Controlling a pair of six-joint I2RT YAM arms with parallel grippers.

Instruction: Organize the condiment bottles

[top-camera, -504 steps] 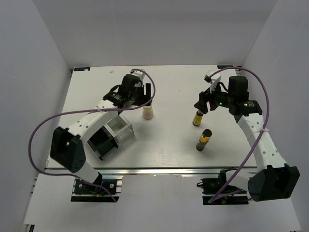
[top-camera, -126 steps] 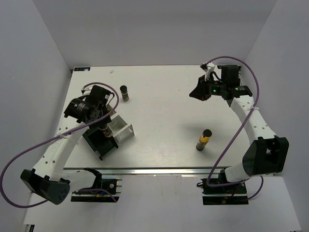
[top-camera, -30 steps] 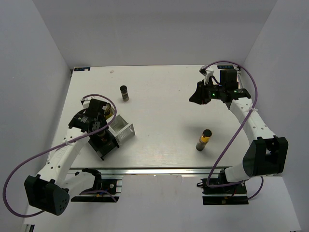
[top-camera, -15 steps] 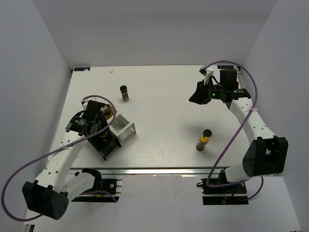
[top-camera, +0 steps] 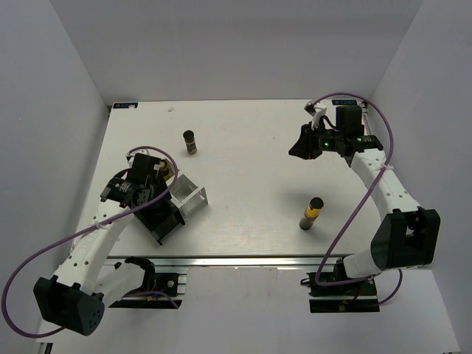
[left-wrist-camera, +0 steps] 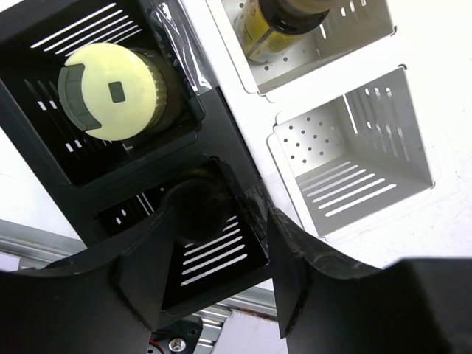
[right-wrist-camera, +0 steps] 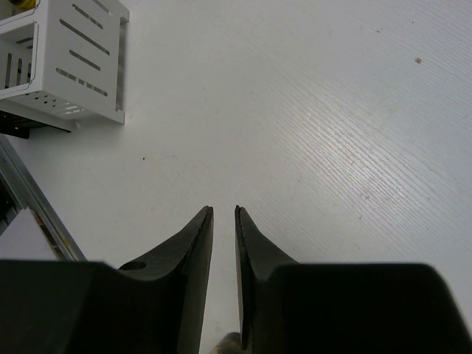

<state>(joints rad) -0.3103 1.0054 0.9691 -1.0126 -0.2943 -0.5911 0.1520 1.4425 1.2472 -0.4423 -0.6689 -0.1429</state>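
Observation:
The black-and-white rack (top-camera: 168,221) sits at the front left. My left gripper (left-wrist-camera: 219,221) hangs open over its front black compartment, where a dark bottle with a black cap (left-wrist-camera: 195,206) stands between the spread fingers. A cream-white bottle (left-wrist-camera: 110,92) fills the neighbouring black compartment. A yellow-label bottle (left-wrist-camera: 276,22) stands in a white compartment. On the table stand another dark bottle (top-camera: 191,142) at the back left and another yellow-label bottle (top-camera: 311,214) at the front right. My right gripper (top-camera: 296,146) hovers at the back right, its jaws a narrow slit apart with nothing between them (right-wrist-camera: 224,210).
One white compartment (left-wrist-camera: 354,155) of the rack holds nothing. The rack's white half (right-wrist-camera: 66,59) shows at the upper left of the right wrist view, with the table's front rail (right-wrist-camera: 29,214) beside it. White walls close in the table on three sides.
My left gripper's jaws have narrowed but do not grip the dark bottle's cap, leaving it in the black compartment. The right arm has moved a little.

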